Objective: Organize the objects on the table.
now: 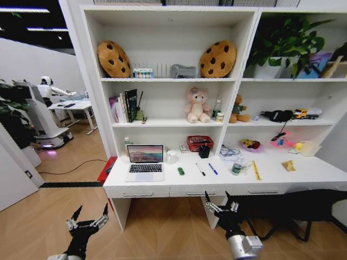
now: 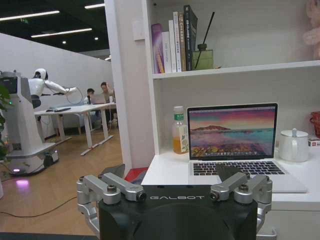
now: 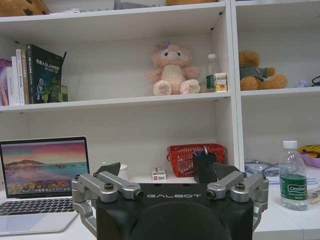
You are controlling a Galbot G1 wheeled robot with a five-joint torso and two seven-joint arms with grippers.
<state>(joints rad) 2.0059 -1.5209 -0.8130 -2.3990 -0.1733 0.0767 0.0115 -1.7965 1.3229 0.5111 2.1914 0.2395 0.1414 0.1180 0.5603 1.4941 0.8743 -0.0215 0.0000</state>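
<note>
Two pens (image 1: 206, 169) (black, blue), one laptop (image 1: 145, 162).

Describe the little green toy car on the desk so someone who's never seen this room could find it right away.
Start at the long white desk under the shelves and find the open silver laptop at its left end. Just to the laptop's right, on the bare desktop, lies the tiny green toy car. It is the only green, stubby thing there; the black pen and blue pen farther right are thin sticks.

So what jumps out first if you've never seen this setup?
The open silver laptop glowing at the left end of the white desk, and the pink plush bear on the shelf above. In front, below the desk edge, the left gripper and right gripper hover open.
</note>
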